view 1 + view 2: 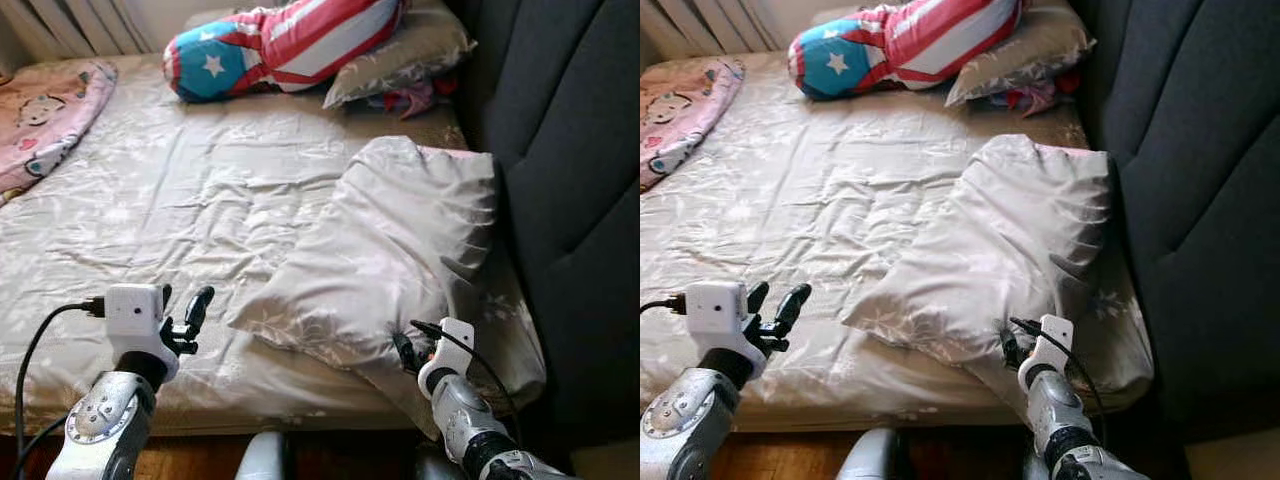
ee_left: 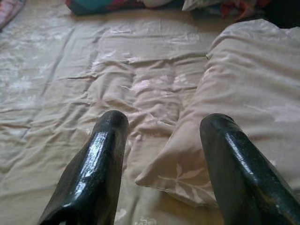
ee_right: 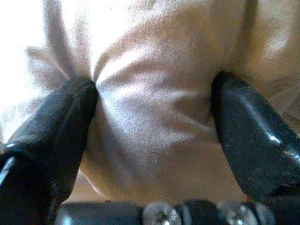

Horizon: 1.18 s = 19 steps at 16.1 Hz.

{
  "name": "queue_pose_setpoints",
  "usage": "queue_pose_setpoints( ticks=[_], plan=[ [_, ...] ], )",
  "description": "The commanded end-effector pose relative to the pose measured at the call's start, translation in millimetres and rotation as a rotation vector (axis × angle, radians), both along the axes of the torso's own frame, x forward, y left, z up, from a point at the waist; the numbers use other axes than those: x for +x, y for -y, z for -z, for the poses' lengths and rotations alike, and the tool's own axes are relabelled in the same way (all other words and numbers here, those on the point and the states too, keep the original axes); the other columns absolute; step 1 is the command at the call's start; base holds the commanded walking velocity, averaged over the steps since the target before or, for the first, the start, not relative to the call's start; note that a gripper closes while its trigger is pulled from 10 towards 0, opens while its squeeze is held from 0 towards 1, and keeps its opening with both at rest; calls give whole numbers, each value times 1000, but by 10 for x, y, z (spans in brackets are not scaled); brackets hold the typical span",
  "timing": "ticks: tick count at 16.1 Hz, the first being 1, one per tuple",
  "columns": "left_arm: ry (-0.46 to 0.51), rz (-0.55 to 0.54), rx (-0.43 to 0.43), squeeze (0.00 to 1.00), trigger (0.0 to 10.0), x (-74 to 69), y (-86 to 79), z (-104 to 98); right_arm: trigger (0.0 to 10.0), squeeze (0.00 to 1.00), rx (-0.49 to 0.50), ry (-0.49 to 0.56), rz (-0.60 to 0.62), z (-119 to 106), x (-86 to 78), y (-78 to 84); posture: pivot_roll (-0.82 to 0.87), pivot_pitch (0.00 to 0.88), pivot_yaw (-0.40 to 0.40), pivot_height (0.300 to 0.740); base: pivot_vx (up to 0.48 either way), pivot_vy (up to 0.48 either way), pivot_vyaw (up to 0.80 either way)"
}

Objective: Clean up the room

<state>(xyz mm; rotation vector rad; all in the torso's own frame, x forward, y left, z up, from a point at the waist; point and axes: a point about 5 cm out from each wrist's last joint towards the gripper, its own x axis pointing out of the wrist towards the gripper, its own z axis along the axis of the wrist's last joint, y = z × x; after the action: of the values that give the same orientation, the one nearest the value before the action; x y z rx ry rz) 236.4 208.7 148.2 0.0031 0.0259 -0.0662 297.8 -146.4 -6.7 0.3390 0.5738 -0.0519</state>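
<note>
A beige leaf-print pillow (image 1: 390, 240) lies askew on the right side of the bed (image 1: 180, 180), one corner hanging over the front edge. My right gripper (image 1: 408, 345) is at that low corner, open. In the right wrist view the pillow fabric (image 3: 154, 122) bulges between the two fingers (image 3: 56, 126) and touches both. My left gripper (image 1: 185, 298) hovers open over the sheet near the front edge, just left of the pillow's near corner (image 2: 164, 178), holding nothing.
A stars-and-stripes cushion (image 1: 280, 40) and a second beige pillow (image 1: 400, 55) lie at the far end, with a red cloth (image 1: 415, 97) beneath. A pink blanket (image 1: 45, 110) covers the far left. A dark padded headboard (image 1: 570, 150) runs along the right. Wooden floor (image 1: 200, 455) lies below.
</note>
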Motion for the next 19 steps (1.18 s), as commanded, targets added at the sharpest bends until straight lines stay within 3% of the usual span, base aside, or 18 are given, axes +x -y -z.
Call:
queue_pose_setpoints(
  ticks=[1,6,19],
  plan=[
    [3,5,5,0,10000,-22,-3,-37,0,0,6,-98,-34,170,-168,-88,266,228,90,661,0,0,0],
    [-10,5,-10,0,10000,-26,37,-15,0,0,3,-107,-37,193,-195,-75,253,225,81,661,0,0,0],
    [8,-9,-27,0,10000,166,78,48,0,0,-2,-124,10,235,-246,-18,207,152,58,661,0,0,0]
  ],
)
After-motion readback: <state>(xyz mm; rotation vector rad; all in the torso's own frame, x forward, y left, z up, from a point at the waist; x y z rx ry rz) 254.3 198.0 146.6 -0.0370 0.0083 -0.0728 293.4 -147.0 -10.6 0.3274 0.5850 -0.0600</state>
